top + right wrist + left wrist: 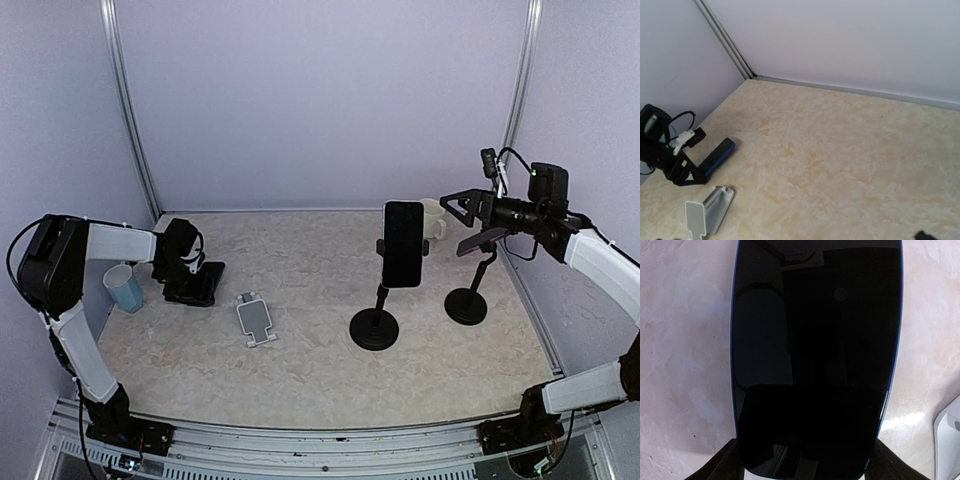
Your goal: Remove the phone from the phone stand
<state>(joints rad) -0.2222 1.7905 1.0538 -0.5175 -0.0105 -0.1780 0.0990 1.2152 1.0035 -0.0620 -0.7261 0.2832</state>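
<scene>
A dark phone with a blue edge [815, 365] lies low over the table at the far left [212, 275], and it shows in the right wrist view too [720, 155]. My left gripper [190, 290] is open around its near end, one finger [722, 462] beside each long side. A second black phone [403, 243] stands upright, clamped in a black phone stand [374, 328] at the middle of the table. My right gripper [455, 210] hovers open and empty, high up to the right of that phone.
A white phone stand [256, 320] lies empty just right of the left gripper. A second black stand [466, 305] with a tilted phone in its holder is under the right gripper. A white mug [434, 218] sits behind the upright phone and a blue cup [123, 288] at the left edge.
</scene>
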